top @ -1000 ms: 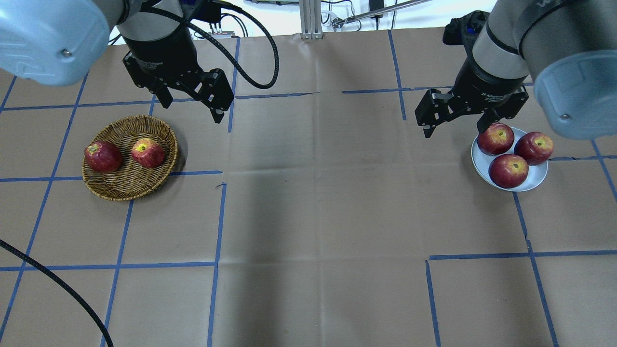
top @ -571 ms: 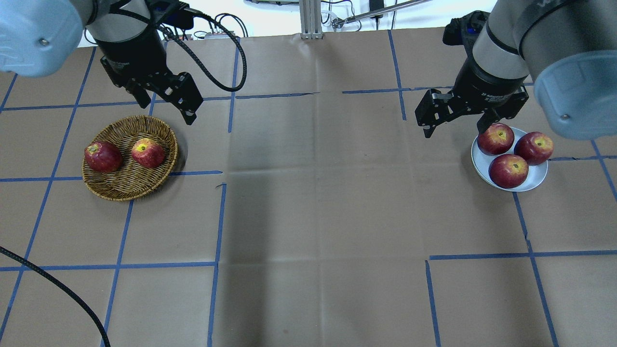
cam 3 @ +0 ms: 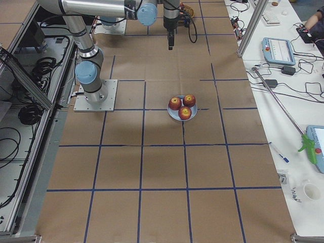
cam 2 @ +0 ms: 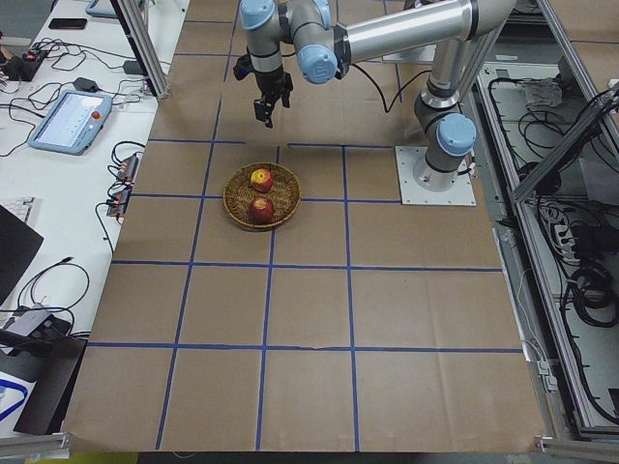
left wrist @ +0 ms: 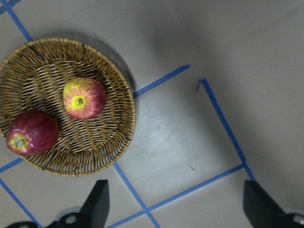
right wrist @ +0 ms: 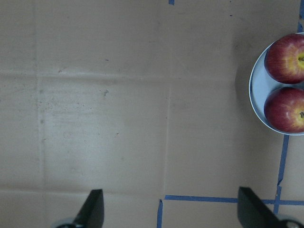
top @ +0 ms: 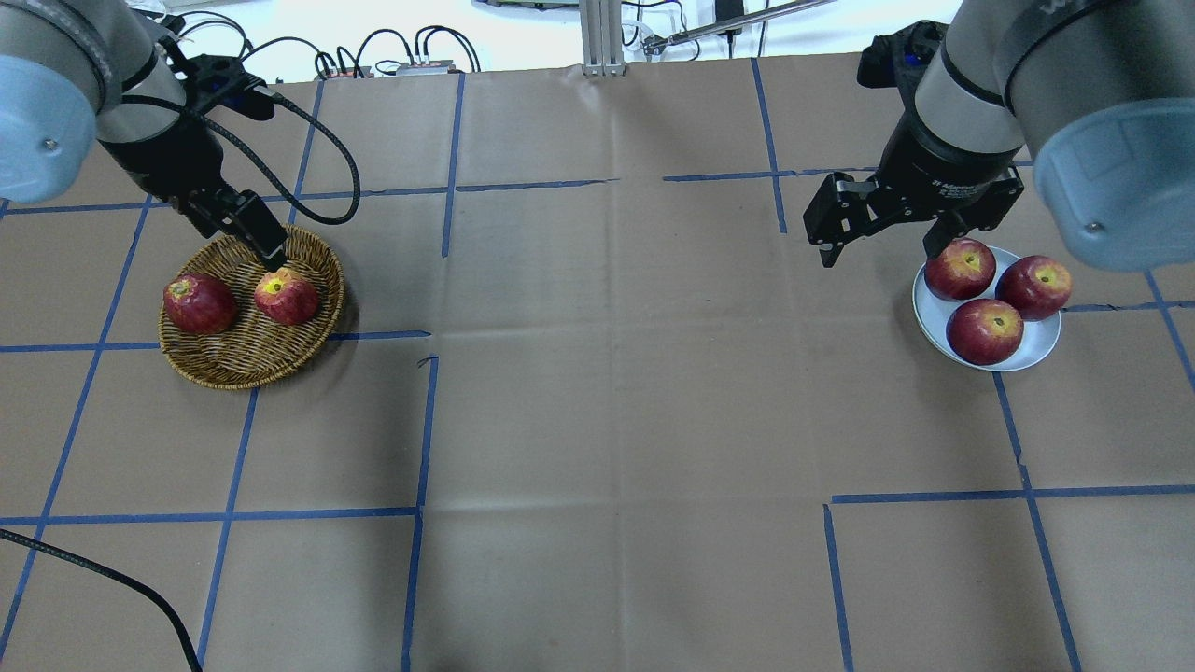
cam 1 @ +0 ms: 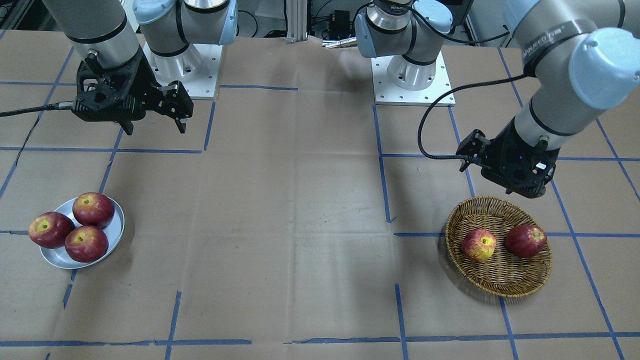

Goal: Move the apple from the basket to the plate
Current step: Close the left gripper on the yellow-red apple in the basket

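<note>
The left gripper [left wrist: 175, 208], jaws spread wide and empty, hangs near the basket [left wrist: 127, 124] rim, height hard to judge. The apple [left wrist: 84, 98] lies inside, off its centreline. Approach step: it must centre over the apple, descend and close.

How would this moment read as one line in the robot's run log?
left tool: open, hovers near basket | apple: in basket, ungrasped | right tool: open, empty, beside plate | plate: holds three dark apples

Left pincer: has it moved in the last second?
Yes. Overhead, the left pincer shifted leftward, from beyond and right of the basket to over its far rim.
</note>
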